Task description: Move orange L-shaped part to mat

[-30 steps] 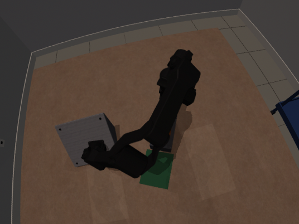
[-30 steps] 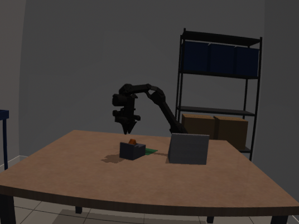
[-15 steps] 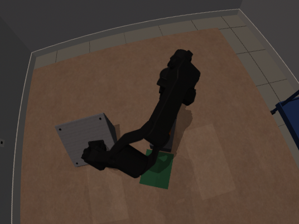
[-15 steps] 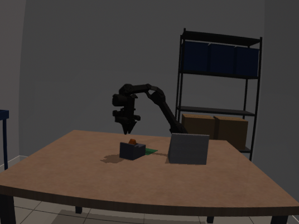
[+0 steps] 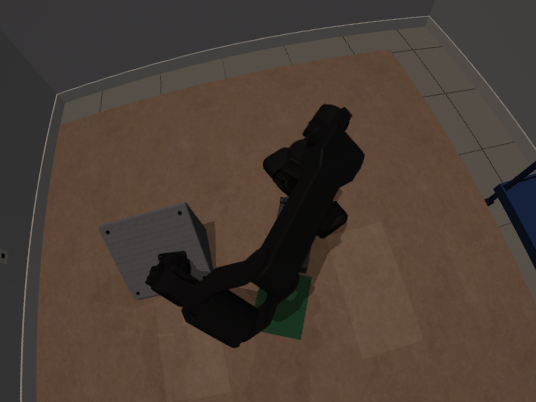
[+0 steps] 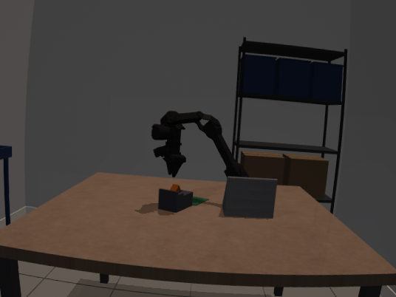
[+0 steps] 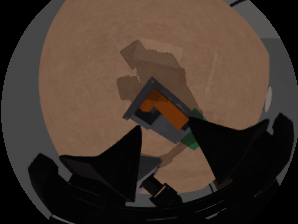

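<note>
The orange L-shaped part is in the grey tray. In the exterior view a piece of it stands above the tray's walls, so it is tilted. In the wrist view its bright straight end looks raised, on the side toward the green mat, and its L-shaped end sits darker and lower. My gripper is open and empty, pointing down above the tray and part, clear of both. In the top view the arm hides the part and fingertips.
A grey block with dark holes stands beside the tray, near the arm's base. The mat lies against the tray's side. A shelf rack with bins and boxes stands behind the table. A blue cart is off to one side.
</note>
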Motion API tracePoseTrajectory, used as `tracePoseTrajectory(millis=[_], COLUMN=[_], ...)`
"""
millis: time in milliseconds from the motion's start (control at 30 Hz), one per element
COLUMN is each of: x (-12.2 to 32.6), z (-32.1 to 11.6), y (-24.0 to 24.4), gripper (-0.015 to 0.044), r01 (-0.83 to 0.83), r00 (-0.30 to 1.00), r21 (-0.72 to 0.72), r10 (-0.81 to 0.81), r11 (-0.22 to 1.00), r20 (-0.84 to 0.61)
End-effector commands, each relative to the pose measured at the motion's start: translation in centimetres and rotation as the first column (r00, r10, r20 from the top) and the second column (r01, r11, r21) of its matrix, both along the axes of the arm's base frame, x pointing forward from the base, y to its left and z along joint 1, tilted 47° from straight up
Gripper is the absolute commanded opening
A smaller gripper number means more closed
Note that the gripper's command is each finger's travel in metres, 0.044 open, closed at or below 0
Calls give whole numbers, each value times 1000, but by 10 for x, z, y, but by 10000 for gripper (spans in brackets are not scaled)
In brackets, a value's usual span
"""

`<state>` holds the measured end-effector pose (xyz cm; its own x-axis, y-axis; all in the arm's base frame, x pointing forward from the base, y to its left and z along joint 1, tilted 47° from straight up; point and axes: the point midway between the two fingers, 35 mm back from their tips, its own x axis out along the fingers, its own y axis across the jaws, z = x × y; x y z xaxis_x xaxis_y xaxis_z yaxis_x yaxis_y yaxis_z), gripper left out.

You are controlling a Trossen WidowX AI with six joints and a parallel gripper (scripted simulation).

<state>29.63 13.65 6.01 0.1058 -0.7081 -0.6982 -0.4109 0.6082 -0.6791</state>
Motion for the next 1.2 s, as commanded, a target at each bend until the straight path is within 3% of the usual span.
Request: tracePoseTrajectory(millis=[0,133,1167], x=[-8,-12,-5], z=[20,27,-6], y=[-20,-28,-63], gripper=[280,280,280], r01=[-361,-500,-500], r00=[866,728,729], r21=[5,55,54], r10=[337,454,454], r11=[933,865,864], r20=[-368,-513,-513])
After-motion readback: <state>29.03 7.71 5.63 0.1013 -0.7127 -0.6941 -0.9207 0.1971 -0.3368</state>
